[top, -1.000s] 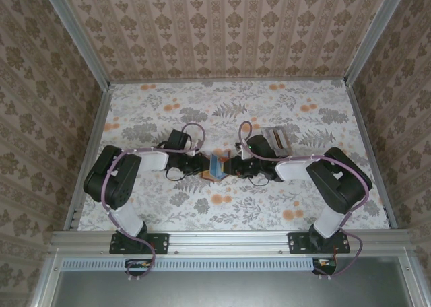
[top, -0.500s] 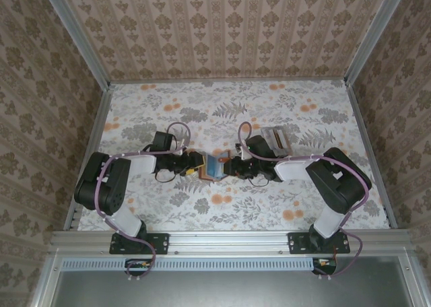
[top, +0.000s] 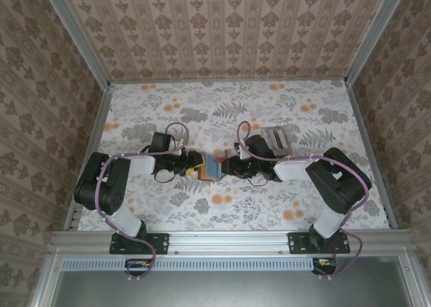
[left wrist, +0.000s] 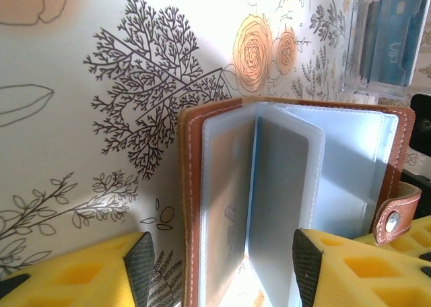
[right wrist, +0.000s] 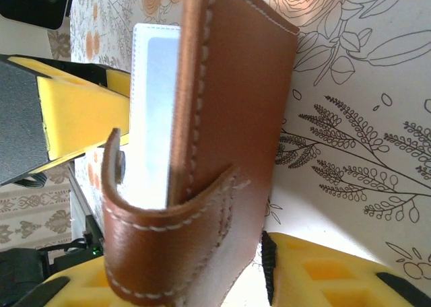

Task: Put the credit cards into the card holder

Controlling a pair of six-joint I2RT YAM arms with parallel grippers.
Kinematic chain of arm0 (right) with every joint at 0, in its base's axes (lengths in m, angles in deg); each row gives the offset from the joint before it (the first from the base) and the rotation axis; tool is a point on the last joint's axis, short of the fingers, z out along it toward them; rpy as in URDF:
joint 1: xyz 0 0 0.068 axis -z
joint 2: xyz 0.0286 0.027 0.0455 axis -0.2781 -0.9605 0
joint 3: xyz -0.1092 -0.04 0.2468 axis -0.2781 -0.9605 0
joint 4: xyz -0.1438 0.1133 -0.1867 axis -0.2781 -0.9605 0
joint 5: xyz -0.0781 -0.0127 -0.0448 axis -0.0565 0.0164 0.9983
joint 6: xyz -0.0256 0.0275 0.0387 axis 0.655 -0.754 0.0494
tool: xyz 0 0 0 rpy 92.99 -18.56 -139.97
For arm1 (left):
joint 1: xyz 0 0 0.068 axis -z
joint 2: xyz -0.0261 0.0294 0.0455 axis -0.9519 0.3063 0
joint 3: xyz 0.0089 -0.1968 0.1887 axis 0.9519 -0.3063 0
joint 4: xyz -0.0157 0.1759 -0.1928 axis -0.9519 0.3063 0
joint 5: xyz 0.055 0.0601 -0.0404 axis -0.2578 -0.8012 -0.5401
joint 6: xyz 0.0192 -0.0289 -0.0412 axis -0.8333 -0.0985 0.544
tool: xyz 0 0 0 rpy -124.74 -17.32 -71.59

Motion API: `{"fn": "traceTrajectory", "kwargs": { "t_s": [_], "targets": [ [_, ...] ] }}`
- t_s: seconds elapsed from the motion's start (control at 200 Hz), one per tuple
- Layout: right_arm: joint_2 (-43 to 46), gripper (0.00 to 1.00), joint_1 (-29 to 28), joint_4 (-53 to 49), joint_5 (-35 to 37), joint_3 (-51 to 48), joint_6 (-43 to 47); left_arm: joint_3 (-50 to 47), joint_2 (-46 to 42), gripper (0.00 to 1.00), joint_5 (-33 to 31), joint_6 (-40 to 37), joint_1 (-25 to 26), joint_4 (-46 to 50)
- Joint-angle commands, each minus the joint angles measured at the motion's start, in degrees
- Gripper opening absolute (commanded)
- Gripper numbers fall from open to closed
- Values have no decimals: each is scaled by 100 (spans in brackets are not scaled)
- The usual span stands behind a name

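The reddish-brown card holder [top: 214, 165] stands open on edge between my two grippers. In the left wrist view its clear inner pockets [left wrist: 289, 179] fan out, and a bluish-grey credit card [left wrist: 279, 199] sits in one of them. My left gripper [left wrist: 222, 270] is open, its pads [left wrist: 143, 270] well apart on either side of the pockets. My right gripper [right wrist: 161, 283] is shut on the holder's outer cover [right wrist: 232, 105], just beside the clasp tab [right wrist: 161, 240]. In the top view the left gripper [top: 194, 165] and right gripper [top: 231, 164] face each other across the holder.
A clear plastic case [left wrist: 380, 44] with a blue card inside lies on the flowered cloth beyond the holder, and it is the pale object [top: 275, 137] behind my right arm. Patterned walls close in the table on three sides.
My left arm has drawn back to the left and its gripper has come off the holder. The holder now stands wider open, with the bluish card showing.
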Motion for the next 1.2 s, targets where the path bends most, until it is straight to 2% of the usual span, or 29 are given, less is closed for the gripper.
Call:
{"fn": "traceTrajectory", "kwargs": {
  "t_s": [0.0, 0.09, 0.18, 0.33, 0.425, 0.555, 0.905, 1.03, 1.195],
  "targets": [
    [-116, 33, -46, -93, -7, 172, -28, -179, 130, 61, -71, 42, -41, -100],
    [-119, 25, -42, -188, 107, 174, -37, -215, 83, 62, -15, 99, -83, -194],
    [-110, 25, -41, -191, 111, 157, -46, -215, 47, 63, 5, 95, -112, -181],
    [-41, 32, -50, -293, 175, 148, -32, -69, 133, 66, -27, -21, -71, 15],
    [25, 45, -50, -468, 279, 166, 4, 163, 217, 65, -436, -290, 63, 542],
    [211, 52, -41, -963, 640, 198, 124, 408, 307, 61, -860, -590, 178, 1166],
    [899, 60, 77, -1946, 1678, 15, 197, 501, 280, 44, -1566, -892, 220, 1791],
    [991, 58, 167, -2412, 2136, 3, 80, 605, 287, 43, -1780, -1001, 309, 2000],
    [1107, 56, 184, -2721, 2369, 7, 92, 722, 335, 43, -1998, -1127, 454, 2196]
  ]
}}
